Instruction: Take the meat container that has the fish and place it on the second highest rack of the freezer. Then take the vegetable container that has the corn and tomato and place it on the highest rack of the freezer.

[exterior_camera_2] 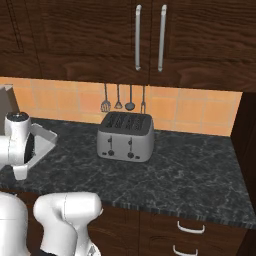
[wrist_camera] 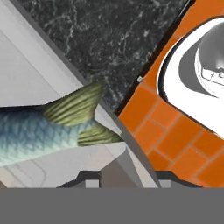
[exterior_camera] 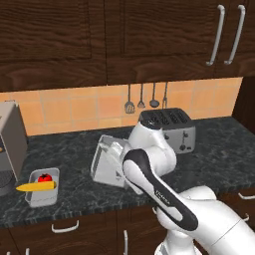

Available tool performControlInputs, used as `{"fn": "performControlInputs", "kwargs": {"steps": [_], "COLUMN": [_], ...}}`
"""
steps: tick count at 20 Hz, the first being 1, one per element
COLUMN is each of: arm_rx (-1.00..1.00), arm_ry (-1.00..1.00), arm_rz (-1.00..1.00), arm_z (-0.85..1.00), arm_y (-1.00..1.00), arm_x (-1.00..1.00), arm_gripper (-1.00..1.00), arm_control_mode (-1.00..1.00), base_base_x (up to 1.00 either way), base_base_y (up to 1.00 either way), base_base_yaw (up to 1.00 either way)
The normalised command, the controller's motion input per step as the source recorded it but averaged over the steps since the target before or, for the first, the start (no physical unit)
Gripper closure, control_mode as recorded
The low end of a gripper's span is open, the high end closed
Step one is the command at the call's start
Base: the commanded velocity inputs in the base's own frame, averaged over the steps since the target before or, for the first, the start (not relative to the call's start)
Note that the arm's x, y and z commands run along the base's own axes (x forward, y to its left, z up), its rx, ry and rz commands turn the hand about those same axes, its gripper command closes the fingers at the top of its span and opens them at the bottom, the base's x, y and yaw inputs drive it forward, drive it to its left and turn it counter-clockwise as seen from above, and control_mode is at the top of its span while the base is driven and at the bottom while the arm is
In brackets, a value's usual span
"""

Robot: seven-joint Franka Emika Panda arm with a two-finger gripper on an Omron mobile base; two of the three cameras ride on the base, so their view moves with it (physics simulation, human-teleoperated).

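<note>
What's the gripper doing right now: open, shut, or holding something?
Gripper: jaws closed on the wall of the meat container, which is tilted up off the counter with the fish inside.

The arm (exterior_camera: 149,174) is glossy white with rounded segments, a black band along one link and dark joints.

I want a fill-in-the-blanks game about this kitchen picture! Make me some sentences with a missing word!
1. The tilted meat container by the robot's gripper has a ____ inside it.
2. The vegetable container holds a yellow corn and a red ____.
3. The silver toaster stands on the dark ____.
4. Kitchen utensils hang on the orange tiled wall right above the ____.

Missing words: fish; tomato; counter; toaster
</note>
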Motion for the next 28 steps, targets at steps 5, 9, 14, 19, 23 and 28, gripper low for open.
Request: {"fn": "performControlInputs", "kwargs": {"steps": [5, 9, 14, 19, 23, 28], "arm_rx": [-0.09, -0.09, -0.15, -0.12, -0.12, 0.0], "arm_ry": [0.11, 0.05, 0.15, 0.03, 0.02, 0.0], "arm_rz": [0.1, 0.06, 0.04, 0.11, 0.15, 0.0], "arm_z": [0.83, 0.59, 0.33, 0.33, 0.15, 0.0], "arm_y": [-0.44, -0.51, -0.69, -0.72, -0.51, -0.02], "arm_x": [-0.44, -0.49, -0.4, -0.72, -0.49, 0.0], "arm_gripper": [1.0, 1.0, 1.0, 1.0, 1.0, 1.0], "arm_control_mode": [-1.0, -1.0, -1.0, -1.0, -1.0, 1.0], "base_base_x": [0.0, 0.0, 0.0, 0.0, 0.0, 0.0], "base_base_y": [0.0, 0.0, 0.0, 0.0, 0.0, -0.03], "base_base_yaw": [0.0, 0.0, 0.0, 0.0, 0.0, 0.0]}}
